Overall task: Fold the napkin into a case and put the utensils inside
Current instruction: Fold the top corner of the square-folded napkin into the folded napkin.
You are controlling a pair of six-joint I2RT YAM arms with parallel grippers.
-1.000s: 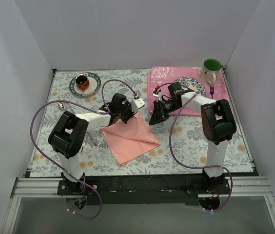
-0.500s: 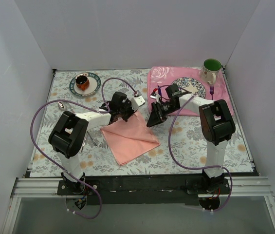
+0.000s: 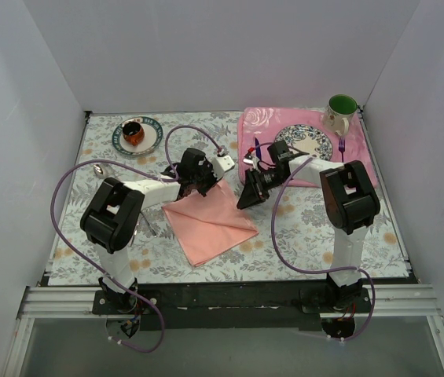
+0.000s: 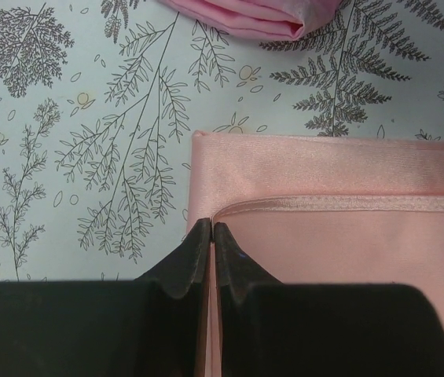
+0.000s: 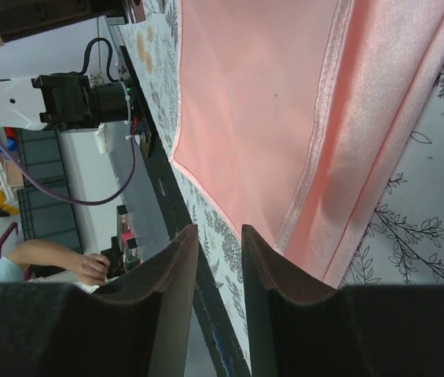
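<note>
We saw the napkin (image 3: 208,224) lying folded over on the floral tablecloth (image 3: 308,228) between the arms, near the rose-patterned placemat (image 3: 257,126). The left gripper (image 4: 210,229) was clenched on the napkin's hemmed edge at its far corner. The right gripper (image 5: 220,236) stood slightly parted by the cloth's right edge, grasping nothing.

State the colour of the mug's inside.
The mug is green inside; top external view shows it best.
</note>
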